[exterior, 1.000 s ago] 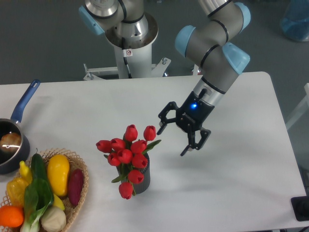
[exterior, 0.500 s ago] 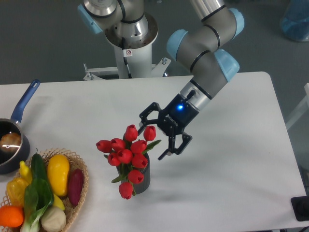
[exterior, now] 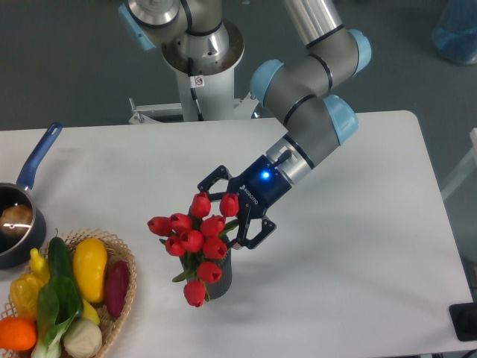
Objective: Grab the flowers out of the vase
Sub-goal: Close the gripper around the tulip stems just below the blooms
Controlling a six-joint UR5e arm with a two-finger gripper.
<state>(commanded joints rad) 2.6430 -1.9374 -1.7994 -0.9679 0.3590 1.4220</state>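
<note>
Open jaws [exterior: 220, 211] straddle the flowers [exterior: 192, 235] (bunch sits in the vase [exterior: 223, 271]).

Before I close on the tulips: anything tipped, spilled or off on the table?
Nothing spilled or tipped. The vase stands upright with the flowers in it. One bud droops low down the vase's front, below the rest. The gripper is open at the bunch's right side. The basket and saucepan look undisturbed.

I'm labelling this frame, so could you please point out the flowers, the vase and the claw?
flowers [exterior: 195, 233]: fixed camera, a red bud mid-bunch.
vase [exterior: 224, 273]: fixed camera, its ribbed dark side.
claw [exterior: 226, 210]: fixed camera, midway between its open fingertips.
</note>
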